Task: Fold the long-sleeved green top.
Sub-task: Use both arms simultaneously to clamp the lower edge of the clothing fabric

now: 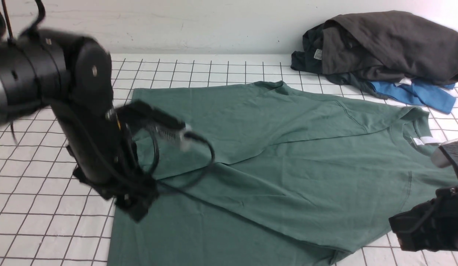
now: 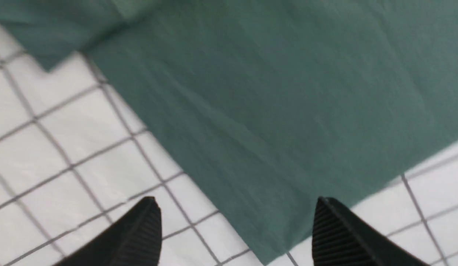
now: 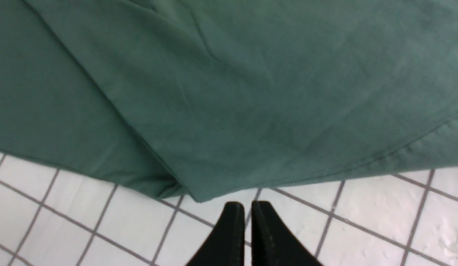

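Note:
The green long-sleeved top lies spread on the white gridded table, with its neck and white label at the right and one part folded across its middle. My left gripper is blurred and hangs over the top's left edge. In the left wrist view the left gripper is wide open and empty above a corner of the top. My right gripper sits low at the front right. In the right wrist view the right gripper is shut on nothing, just off the top's hem.
A pile of dark grey garments with a bright blue garment under it lies at the back right, close to the top's shoulder. A pale wall runs along the back. Bare gridded table shows at the left.

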Controlling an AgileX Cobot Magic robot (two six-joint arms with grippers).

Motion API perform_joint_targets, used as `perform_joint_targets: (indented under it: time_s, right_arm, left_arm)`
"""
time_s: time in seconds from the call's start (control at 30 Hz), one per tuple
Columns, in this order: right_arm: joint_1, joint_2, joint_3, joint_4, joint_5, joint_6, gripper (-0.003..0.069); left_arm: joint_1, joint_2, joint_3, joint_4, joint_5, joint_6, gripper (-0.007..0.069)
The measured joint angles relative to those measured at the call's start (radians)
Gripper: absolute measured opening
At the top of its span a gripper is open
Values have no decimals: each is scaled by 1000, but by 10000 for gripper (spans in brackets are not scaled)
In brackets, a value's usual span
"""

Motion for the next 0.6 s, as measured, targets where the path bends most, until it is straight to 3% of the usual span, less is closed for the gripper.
perform_joint_targets:
  time_s: [0.17,0.37,0.53,0.6]
  right_arm:
    - [0,0,0,121,31,-155,21]
    - [0,0,0,175,38,-210,21]
    - [0,0,0,183,38,-217,21]
    - [0,0,0,183,38,-221,21]
  left_arm:
    - [-118,-50,267,51,-166,258,500]
    - [-139,-7,358,63,-284,322,486]
    - [-140,35,351,73,-302,324,370]
    - [-140,36,341,73,-310,299,232]
